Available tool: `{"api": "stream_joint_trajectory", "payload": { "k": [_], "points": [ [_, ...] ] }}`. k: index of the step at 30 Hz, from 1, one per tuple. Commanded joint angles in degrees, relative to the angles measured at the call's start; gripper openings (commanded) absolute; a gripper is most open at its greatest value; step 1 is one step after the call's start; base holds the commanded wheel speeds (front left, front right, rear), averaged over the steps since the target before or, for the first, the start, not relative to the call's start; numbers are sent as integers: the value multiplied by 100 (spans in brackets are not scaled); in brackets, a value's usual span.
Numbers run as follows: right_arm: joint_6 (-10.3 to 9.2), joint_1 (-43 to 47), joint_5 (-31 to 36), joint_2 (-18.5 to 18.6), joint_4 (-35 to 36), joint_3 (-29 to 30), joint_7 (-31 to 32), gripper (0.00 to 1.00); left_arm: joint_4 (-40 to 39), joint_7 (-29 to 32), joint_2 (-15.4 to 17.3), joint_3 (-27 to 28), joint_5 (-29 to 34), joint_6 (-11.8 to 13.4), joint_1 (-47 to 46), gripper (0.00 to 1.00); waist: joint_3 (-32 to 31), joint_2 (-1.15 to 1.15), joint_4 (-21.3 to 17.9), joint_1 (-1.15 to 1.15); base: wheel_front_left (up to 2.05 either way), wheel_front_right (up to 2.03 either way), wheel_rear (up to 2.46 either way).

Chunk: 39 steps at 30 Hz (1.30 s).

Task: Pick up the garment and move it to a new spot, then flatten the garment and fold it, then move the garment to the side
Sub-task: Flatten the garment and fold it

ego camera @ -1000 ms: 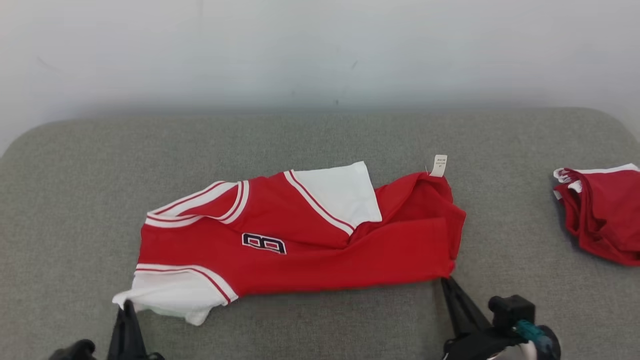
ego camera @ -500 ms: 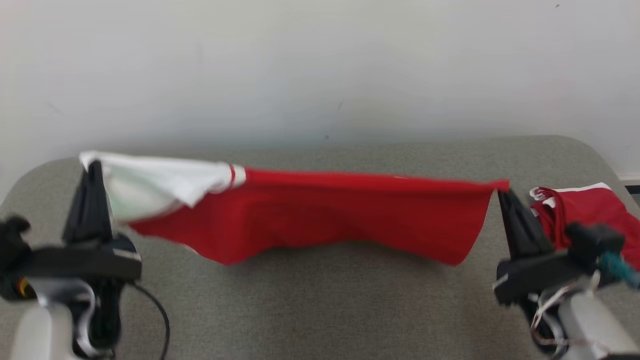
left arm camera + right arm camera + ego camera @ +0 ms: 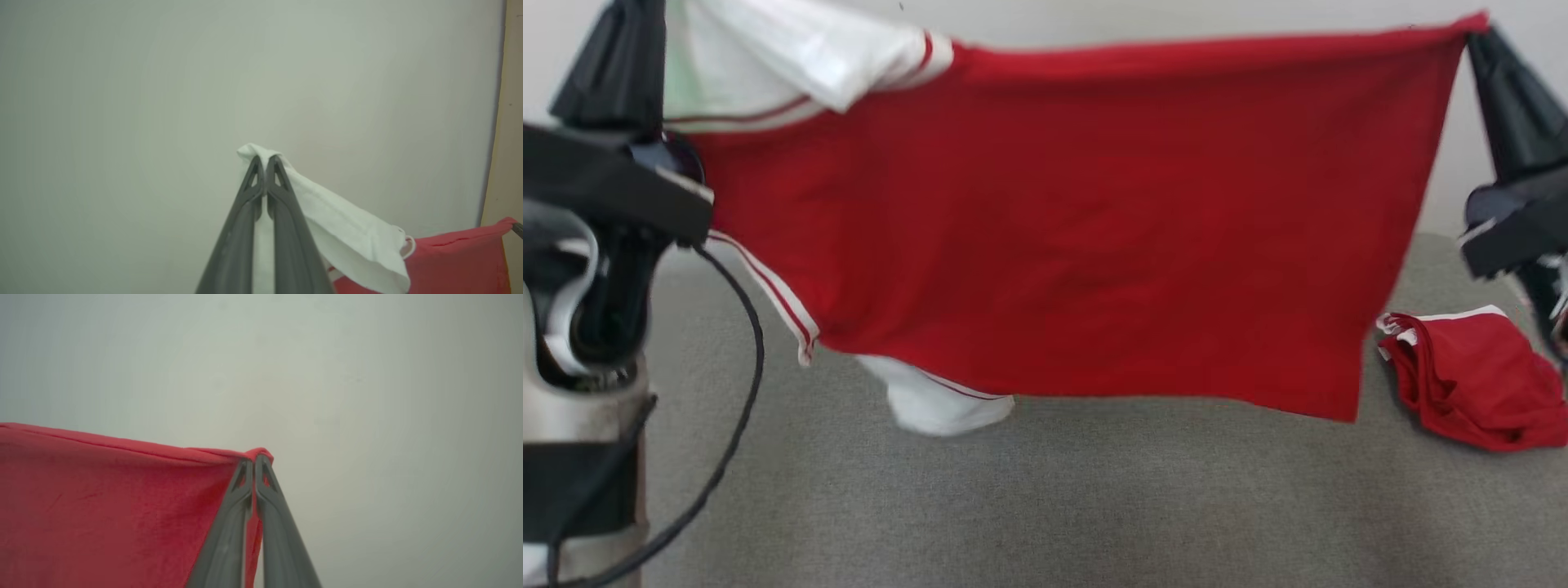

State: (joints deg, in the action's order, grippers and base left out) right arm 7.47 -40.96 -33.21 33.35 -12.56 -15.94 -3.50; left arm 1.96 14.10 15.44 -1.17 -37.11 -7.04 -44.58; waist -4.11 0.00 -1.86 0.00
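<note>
The garment, a red shirt with white sleeves and striped trim, hangs stretched in the air between my two grippers, above the grey cushioned surface. My left gripper is shut on the white sleeve corner at the upper left. Shut on the red hem corner is my right gripper, at the upper right of the head view. The lower white sleeve dangles near the surface.
A second red garment with white trim lies crumpled at the right of the grey surface. A pale wall stands behind. A black cable loops from my left arm at the lower left.
Both grippers have lifted the garment off the surface and raised it high, so it now hangs spread out. The head camera has also tilted up.
</note>
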Motion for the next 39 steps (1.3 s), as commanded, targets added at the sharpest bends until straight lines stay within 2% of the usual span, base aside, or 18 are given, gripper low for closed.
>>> {"api": "stream_joint_trajectory", "payload": {
  "k": [1, 7, 15, 20, 27, 30, 34, 35, 39],
  "points": [
    [4, -67, -28, 56, 22, 9, 19, 0, 13, 25, 40, -17, 103, 20, -98, 0, 6, 0, 11, 0, 0, 0, 0],
    [4, -605, -75, 387, 165, 29, 261, 0, 171, 207, 116, -223, 271, 37, -849, 0, 41, 0, 53, 0, 0, 0, 0],
    [4, -911, -126, 514, 187, -34, 491, 0, 407, 234, 138, -328, 433, 117, -1355, 0, 213, 0, 21, 0, 0, 0, 0],
    [4, -1127, -138, 373, -90, -210, 755, 0, 873, 545, 81, -551, 422, 121, -1649, 0, 485, 0, -1, 0, 0, 0, 0],
    [4, -2243, 89, -9, -1176, -419, 1098, 0, 2169, 563, -83, -845, 529, 53, -2979, 0, 1601, 0, -28, 0, 0, 0, 0],
    [4, -2932, 308, -267, -1776, -502, 1039, 0, 2817, 215, -103, -1068, 866, 41, -3768, 0, 2190, 0, -78, 0, 0, 0, 0],
    [4, -3868, 723, -683, -2630, -522, 519, 0, 3664, -858, -4, -1372, 1491, 31, -4711, 0, 2876, 0, -249, 0, 0, 0, 0],
    [4, -3868, 723, -683, -2630, -522, 519, 0, 3664, -858, -4, -1372, 1491, 31, -4711, 0, 2876, 0, -249, 0, 0, 0, 0],
    [4, -4688, 1281, -1072, -3417, -366, -512, 0, 4353, -2075, 95, -1508, 1925, 81, -5478, 0, 3374, 0, -475, 0, 0, 0, 0]
  ]
}}
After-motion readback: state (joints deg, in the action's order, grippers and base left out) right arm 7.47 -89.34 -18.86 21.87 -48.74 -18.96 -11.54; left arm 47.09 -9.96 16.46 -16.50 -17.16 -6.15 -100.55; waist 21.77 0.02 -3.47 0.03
